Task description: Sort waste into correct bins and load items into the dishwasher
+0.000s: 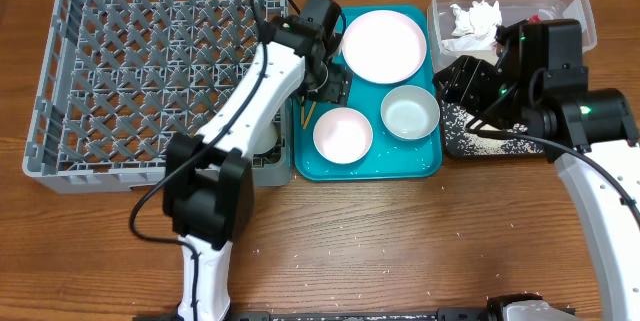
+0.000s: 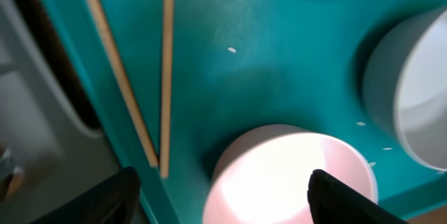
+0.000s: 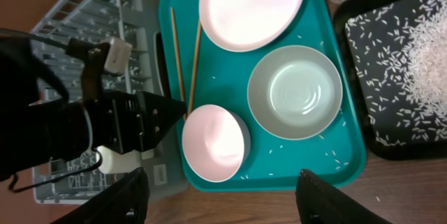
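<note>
My left gripper [image 2: 223,203] hangs open low over the teal tray [image 2: 279,63]. The smaller white dish [image 2: 293,175] lies below its fingers, which do not touch it. The two chopsticks [image 2: 166,70] lie just left of it. In the overhead view the left gripper [image 1: 335,86] sits between the plate [image 1: 384,45] and the dish [image 1: 342,134]. My right gripper [image 3: 223,199] is open and empty, high over the black tray. The white bowl [image 3: 297,91] stands right of the dish [image 3: 215,142]. A small white cup [image 3: 115,160] sits in the grey dishwasher rack [image 1: 150,61].
The clear tub [image 1: 575,1] at the back right holds a crumpled napkin [image 1: 473,18] and a red wrapper [image 1: 545,11]. The black tray [image 3: 363,35] beside the teal tray carries scattered rice. A few grains lie on the teal tray and the wooden table [image 1: 400,241].
</note>
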Robot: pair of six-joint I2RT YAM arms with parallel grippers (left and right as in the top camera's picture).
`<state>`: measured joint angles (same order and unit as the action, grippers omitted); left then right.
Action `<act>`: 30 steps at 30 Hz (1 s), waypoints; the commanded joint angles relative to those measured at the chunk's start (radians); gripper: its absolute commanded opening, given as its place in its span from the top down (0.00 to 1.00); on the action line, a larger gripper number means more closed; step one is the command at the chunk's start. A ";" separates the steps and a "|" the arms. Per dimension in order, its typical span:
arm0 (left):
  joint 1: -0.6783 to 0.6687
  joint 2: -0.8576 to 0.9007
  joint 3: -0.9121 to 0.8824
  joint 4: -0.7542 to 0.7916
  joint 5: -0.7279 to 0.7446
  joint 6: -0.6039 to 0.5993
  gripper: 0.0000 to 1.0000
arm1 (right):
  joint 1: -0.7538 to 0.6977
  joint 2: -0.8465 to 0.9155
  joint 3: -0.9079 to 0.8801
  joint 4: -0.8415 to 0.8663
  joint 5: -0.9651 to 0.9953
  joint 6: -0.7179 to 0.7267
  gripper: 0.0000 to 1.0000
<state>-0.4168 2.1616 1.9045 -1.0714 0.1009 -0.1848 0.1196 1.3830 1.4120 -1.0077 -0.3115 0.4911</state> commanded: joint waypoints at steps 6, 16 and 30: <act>-0.029 0.108 0.009 0.018 0.050 0.182 0.34 | 0.003 0.033 0.002 -0.017 0.047 -0.029 0.27; -0.043 0.155 0.008 0.011 0.047 0.208 0.87 | 0.002 0.020 0.006 -0.023 0.096 -0.051 0.28; -0.027 0.024 0.105 -0.113 -0.010 0.199 0.96 | -0.451 -0.129 0.065 -0.058 0.148 -0.047 0.00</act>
<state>-0.4496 2.2940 1.9415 -1.1511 0.1322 0.0109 -0.2188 1.2819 1.4445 -1.0664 -0.1993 0.4458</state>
